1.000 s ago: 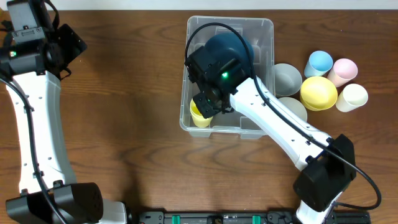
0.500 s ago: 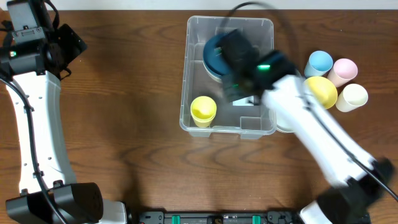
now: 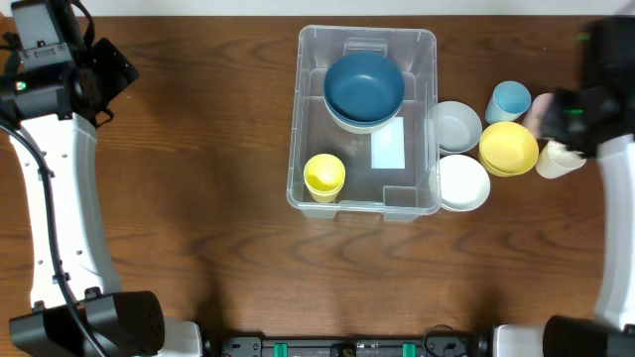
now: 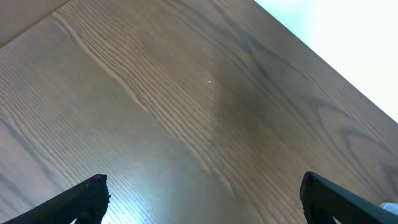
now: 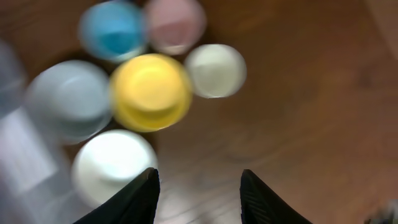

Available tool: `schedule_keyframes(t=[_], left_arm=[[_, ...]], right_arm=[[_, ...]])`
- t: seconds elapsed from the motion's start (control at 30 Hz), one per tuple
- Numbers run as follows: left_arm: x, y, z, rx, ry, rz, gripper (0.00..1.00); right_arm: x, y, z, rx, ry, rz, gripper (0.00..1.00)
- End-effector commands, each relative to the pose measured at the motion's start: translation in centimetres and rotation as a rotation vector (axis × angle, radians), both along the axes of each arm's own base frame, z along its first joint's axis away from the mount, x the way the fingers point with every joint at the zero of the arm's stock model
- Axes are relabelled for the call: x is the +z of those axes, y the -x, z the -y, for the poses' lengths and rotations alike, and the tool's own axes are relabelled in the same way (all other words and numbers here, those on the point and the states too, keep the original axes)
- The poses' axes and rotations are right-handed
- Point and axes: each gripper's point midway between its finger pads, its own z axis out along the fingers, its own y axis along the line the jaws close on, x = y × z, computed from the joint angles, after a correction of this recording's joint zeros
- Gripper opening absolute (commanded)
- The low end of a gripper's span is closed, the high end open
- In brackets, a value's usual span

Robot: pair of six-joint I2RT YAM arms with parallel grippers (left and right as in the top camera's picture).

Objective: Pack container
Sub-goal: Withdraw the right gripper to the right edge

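Dark wood-grain table (image 3: 198, 198) fills the overhead view. The left arm (image 3: 55, 188) runs up the left edge, and the right arm (image 3: 607, 99) shows as a blur at the right edge. The container (image 3: 316, 119), a clear bin, sits upper centre, well apart from both arms. Inside it a dark blue bowl (image 3: 364, 87) lies at the top, a white label (image 3: 388, 149) shows on the floor below that, and a yellow cup (image 3: 324, 177) stands at the lower left.

Just right of the bin are a grey bowl (image 3: 457, 126) and a white bowl (image 3: 463, 182). Further right sits a yellow bowl (image 3: 508, 147) with a blue cup (image 3: 510, 99), a pink cup (image 3: 543, 107) and a cream cup (image 3: 558, 159) around it.

The left fingers (image 4: 81, 199) are spread wide over bare wood, holding nothing. The right fingers (image 5: 134, 199) stand apart and empty, with the cluster of bowls and cups above them in the blurred wrist view.
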Motion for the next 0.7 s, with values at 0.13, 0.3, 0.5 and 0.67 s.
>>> schedule_keyframes(t=[0.13, 0.3, 0.5, 0.67], left_arm=[[0.4, 0.2, -0.3, 0.000, -0.018, 0.001, 0.98], [0.4, 0.2, -0.3, 0.000, -0.018, 0.000, 0.98], [0.4, 0.2, -0.3, 0.000, -0.018, 0.000, 0.98], [0.4, 0.2, -0.3, 0.000, -0.018, 0.000, 0.98]], right_arm=[[-2.7, 1.8, 8.1, -0.257, -0.083, -0.023, 0.47], [-5.6, 2.2, 11.2, -0.332, -0.133, -0.073, 0.47], [-9.7, 0.2, 11.5, -0.274, -0.266, -0.105, 0.47], [-11.9, -0.8, 11.7, -0.267, -0.295, -0.133, 0.47]])
